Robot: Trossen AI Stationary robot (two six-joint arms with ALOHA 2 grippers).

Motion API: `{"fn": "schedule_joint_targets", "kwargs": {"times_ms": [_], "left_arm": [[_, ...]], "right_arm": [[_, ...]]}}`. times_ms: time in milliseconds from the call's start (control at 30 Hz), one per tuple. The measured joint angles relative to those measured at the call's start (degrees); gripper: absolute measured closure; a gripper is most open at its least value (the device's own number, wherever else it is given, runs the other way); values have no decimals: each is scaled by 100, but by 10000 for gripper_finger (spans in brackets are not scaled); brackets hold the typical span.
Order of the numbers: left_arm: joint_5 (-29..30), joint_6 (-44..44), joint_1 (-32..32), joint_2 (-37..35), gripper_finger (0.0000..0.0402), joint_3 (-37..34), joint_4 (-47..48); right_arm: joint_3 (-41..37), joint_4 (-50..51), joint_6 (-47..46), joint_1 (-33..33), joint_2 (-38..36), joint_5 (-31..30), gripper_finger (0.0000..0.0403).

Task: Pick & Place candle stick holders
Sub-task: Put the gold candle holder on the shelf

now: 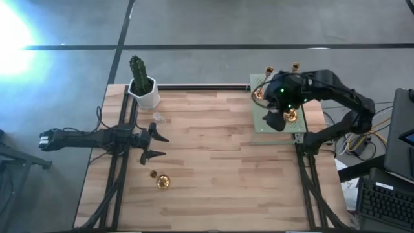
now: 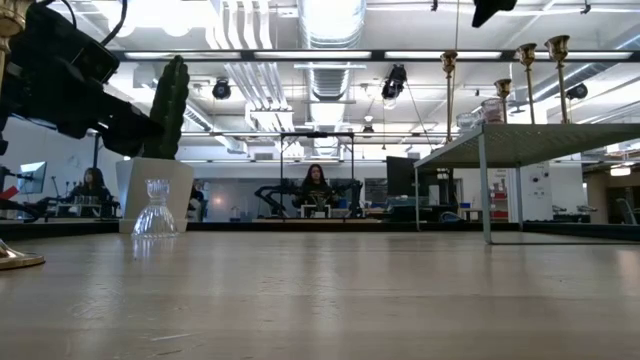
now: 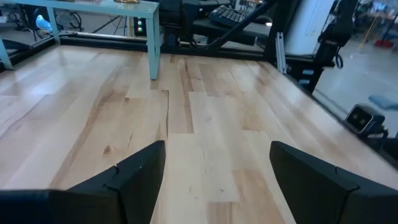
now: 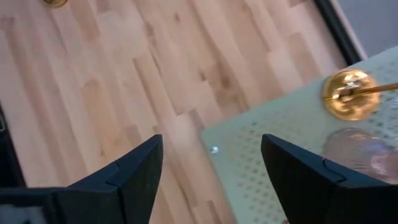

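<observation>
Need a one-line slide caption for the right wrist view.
Right tool open, empty, above the perforated shelf's corner, beside a gold candle stick holder.

The high camera looks straight down on the whole light wooden table [image 1: 207, 162], with the pale green perforated shelf [image 1: 262, 123] at two o'clock. The low camera sits at table-top height, facing level across to that shelf [image 2: 520, 140] and the room. The right wrist camera looks closely down over the boards, the left nearly level across them, both catching the shelf [image 3: 93, 6] [image 4: 280, 155].
</observation>
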State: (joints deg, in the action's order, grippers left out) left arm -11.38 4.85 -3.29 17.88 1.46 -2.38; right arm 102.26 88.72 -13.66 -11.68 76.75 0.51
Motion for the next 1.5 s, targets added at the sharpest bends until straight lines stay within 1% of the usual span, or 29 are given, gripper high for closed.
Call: {"fn": "schedule_joint_targets", "kwargs": {"times_ms": [133, 367, 633, 700, 867, 933, 1033, 1133, 1200, 1267, 1333, 1400, 1467, 1500], "left_arm": [[20, -132, 0, 2, 108, 4, 216], [33, -134, 0, 2, 108, 10, 246], [196, -142, 0, 4, 108, 7, 215], [202, -140, 0, 6, 108, -1, 66], [267, -98, 0, 19, 108, -3, -799], [534, 41, 1, 21, 108, -3, -1081], [1298, -43, 0, 19, 108, -3, -1489], [2178, -265, 0, 19, 108, -2, -1642], [2570, -115, -1, 19, 108, 69, -1295], [2639, 238, -2, 22, 110, 266, -543], [2603, 528, 0, 23, 113, 558, 433], [2582, 757, 2, 15, 117, 911, 1617], [2676, 1084, 2, 16, 122, 1259, 2742], [2807, 1363, 21, 27, 125, 1299, 2883]], "right_arm": [[-195, -211, -222, 308, 5, 0, 145], [-296, -721, -589, 726, 7, -2, 149], [-296, -1790, -859, 1203, 13, -22, 151], [-296, -2045, -885, 1334, 19, -19, 153], [-318, -2727, -868, 1567, 20, -51, 154], [-332, -2902, -841, 1603, 20, -55, 154], [-372, -2980, -839, 1609, 24, -63, 157], [-503, -2989, -836, 1606, 24, -70, 161], [-612, -2981, -841, 1606, 26, -68, 164], [-712, -2982, -843, 1606, 28, -68, 166], [-819, -2981, -839, 1606, 28, -67, 168], [-929, -2979, -815, 1606, 28, -66, 167], [-1021, -2978, -721, 1606, 28, -66, 165], [-1062, -2981, -661, 1606, 28, -65, 164]]}}
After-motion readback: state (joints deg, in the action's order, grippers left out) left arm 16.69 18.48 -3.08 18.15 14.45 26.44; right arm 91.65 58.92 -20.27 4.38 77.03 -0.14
